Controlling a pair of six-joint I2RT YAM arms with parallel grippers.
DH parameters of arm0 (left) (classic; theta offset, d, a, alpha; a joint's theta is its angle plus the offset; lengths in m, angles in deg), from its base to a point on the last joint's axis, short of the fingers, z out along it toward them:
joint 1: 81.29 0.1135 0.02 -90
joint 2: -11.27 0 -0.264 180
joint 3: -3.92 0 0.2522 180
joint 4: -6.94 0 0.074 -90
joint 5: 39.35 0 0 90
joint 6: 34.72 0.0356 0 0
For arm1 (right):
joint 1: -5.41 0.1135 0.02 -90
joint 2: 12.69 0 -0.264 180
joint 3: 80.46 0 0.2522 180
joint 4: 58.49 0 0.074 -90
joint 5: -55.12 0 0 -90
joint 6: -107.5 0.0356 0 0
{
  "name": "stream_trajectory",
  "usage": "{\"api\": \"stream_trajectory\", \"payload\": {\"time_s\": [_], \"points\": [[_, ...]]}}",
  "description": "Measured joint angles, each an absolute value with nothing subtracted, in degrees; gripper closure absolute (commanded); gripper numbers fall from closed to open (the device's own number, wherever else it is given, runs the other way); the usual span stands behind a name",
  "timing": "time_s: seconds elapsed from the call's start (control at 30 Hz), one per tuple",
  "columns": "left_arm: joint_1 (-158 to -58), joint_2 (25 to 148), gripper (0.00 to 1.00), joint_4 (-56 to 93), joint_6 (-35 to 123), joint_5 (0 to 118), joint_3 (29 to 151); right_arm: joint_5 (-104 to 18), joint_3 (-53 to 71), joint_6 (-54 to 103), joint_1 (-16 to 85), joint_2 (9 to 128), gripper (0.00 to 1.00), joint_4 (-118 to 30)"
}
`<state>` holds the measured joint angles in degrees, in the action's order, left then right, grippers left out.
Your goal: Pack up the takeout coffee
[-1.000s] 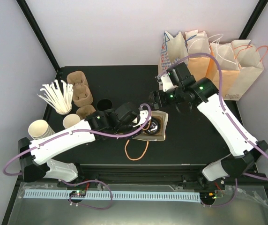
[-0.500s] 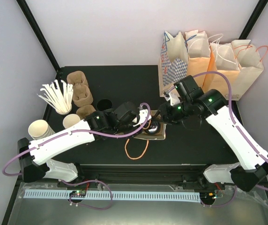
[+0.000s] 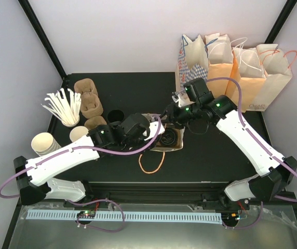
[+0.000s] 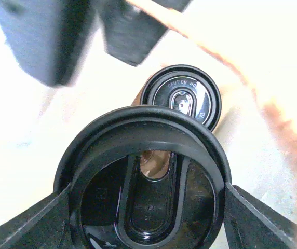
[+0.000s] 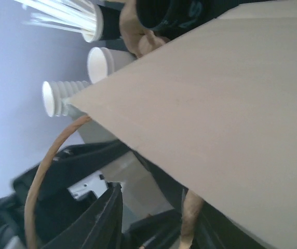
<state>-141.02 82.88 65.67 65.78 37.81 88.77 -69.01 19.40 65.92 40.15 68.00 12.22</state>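
Black-lidded takeout coffee clamped tight in the left end effector, at the paper bag's mouth.

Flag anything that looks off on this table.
The stack of cream cups at the left edge stands upright, like the single cup beside it. Also, the left gripper holds a black-lidded coffee cup at the paper bag, and the cup inside also wears a lid.
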Motion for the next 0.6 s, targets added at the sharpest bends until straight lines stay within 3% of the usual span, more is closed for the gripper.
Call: {"api": "stream_trajectory", "payload": {"time_s": [0.27,0.6], "points": [[-141.02,82.91,0.55,65.39,67.6,37.77,86.87,-74.86,13.94,78.53,37.27,65.77,0.94,-3.45],[-141.02,84.46,0.56,65.26,68.67,36.87,86.85,-77.88,13.94,87.84,35.19,66.43,0.8,-14.29]]}}
